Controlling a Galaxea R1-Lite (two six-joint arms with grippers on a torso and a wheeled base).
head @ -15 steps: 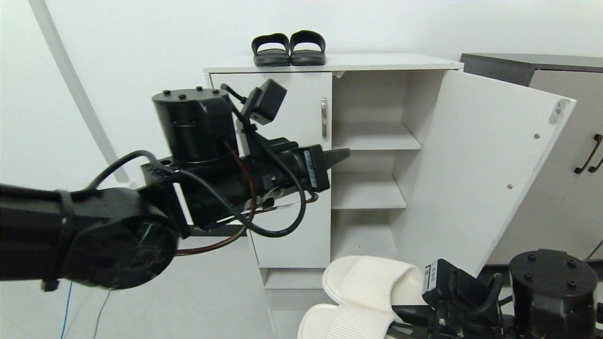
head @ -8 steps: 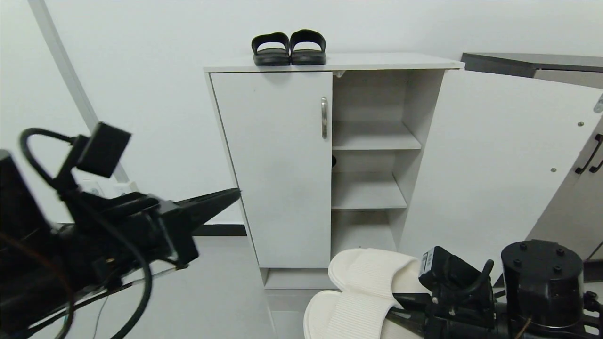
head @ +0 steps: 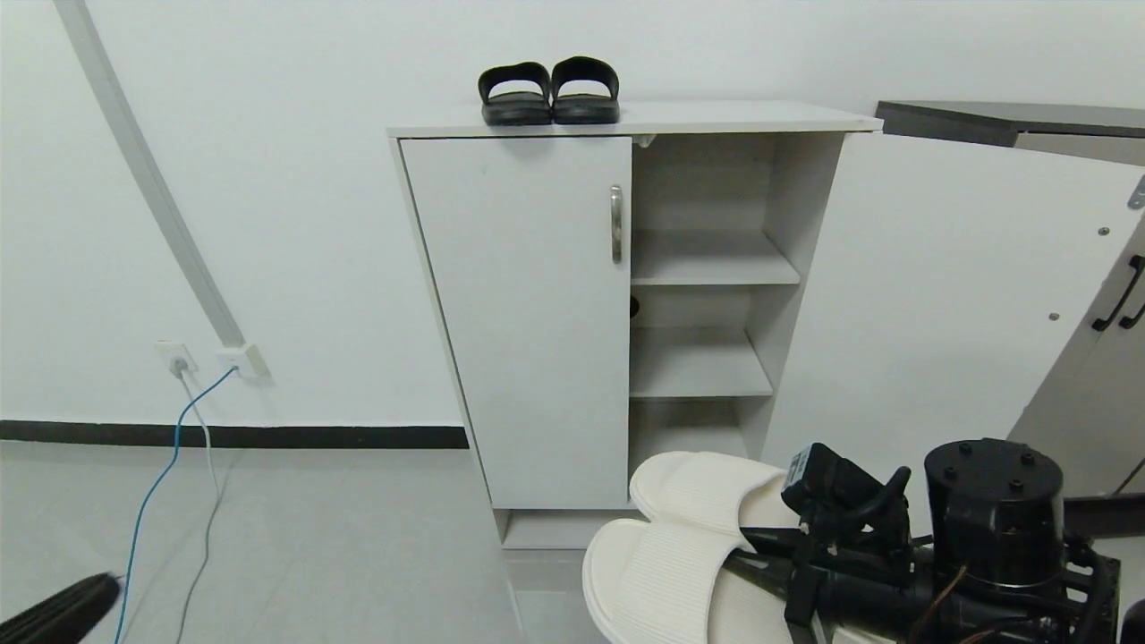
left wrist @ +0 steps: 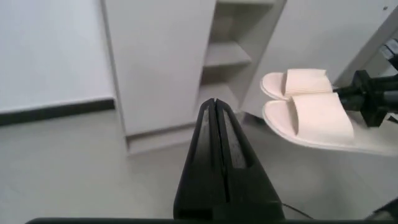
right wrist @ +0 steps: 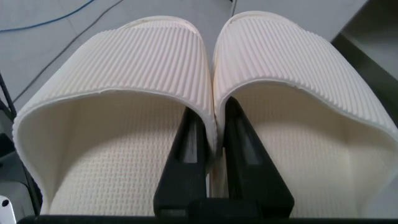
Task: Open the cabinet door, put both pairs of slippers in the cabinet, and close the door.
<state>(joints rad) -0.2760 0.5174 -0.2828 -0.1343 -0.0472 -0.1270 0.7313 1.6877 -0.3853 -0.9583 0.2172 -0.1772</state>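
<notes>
The right gripper (right wrist: 211,134) is pinching the white slippers (right wrist: 149,68) by their touching inner strap edges, low before the open cabinet (head: 528,313). So thin a hold is likely risking one slipper dropping or snagging a shelf (head: 698,371). The left gripper (left wrist: 214,107) is hanging closed and empty, and the black slippers (head: 548,89) are sitting on the cabinet top.

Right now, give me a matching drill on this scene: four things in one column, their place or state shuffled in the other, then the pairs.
Things:
1. black slippers
2. white slippers
3. left door
4. right door

Place or state:
A. swung open
B. clamped in the right tool
C. shut
D. on the cabinet top

Pairs: 1-D, 2-B, 3-C, 4-A.
</notes>
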